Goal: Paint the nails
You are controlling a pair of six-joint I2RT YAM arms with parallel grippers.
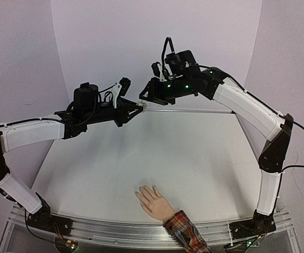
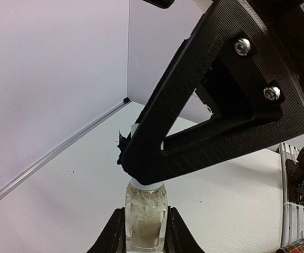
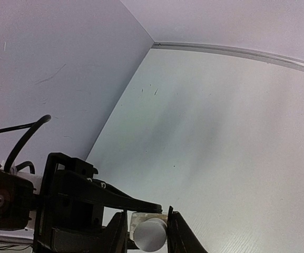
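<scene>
Holding small polish bottle [image 2: 146, 208] up over far part of table [image 1: 194, 158] w/ left gripper [image 2: 145, 237], jaws pinched narrow on clear glass body. Clamping right gripper [image 3: 149, 232] on white cap [image 3: 150, 235], jaws narrow, one finger each side of cap. Meeting tip to tip in mid-air in top view. Judging this as cap-off / brush-out step, i.e. prep only. Not seeing any brush or wet tip in any view, so not telling whether cap is loosened yet. Seeing cap end right at bottle neck in left wrist view, mostly hidden behind right arm's black finger.

Finding mannequin hand [image 1: 154, 202] lying flat at near edge of table, between arm bases, fingers pointing up-left, red plaid cuff [image 1: 186, 229] down by rail. Working w/ both grippers well apart from it.

Looking at nails [image 1: 141, 193]: too small in top view to tell colour or coat, and not showing in either wrist view. Judging none painted, given bottle seemingly closed.

Leaving approx whole job undone: getting cap + brush free, bringing brush down to hand, stroking each nail in turn, prob. re-dipping between, then recapping.
</scene>
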